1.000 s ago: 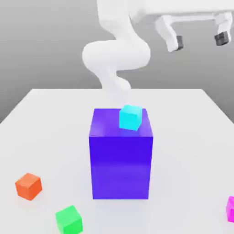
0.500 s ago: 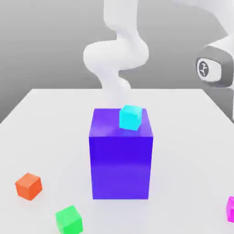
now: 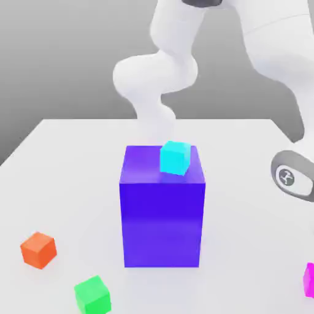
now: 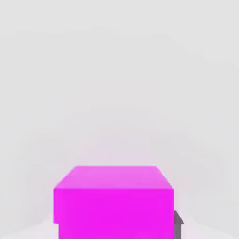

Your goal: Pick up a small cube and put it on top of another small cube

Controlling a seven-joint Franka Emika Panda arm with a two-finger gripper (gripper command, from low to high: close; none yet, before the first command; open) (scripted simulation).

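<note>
Green cube (image 3: 93,297) noted nearest, on the pale table (image 3: 245,214), at the exterior view's lower edge. Magenta cube (image 3: 309,281), the task's small cube in hand, located at the exterior view's right edge, partly cut off; the gripper (image 4: 116,226) is clamped on it, a dark pad (image 4: 178,226) against its side. Orange cube (image 3: 38,250) sits toward the exterior view's left, apart from the green one. Large blue-violet block (image 3: 162,224) stands upright mid-table, cyan cube (image 3: 175,157) resting on its top. White arm (image 3: 153,76) rises behind the block.

Arm (image 3: 277,46) reaches down, exterior view's right, jaws closed
</note>
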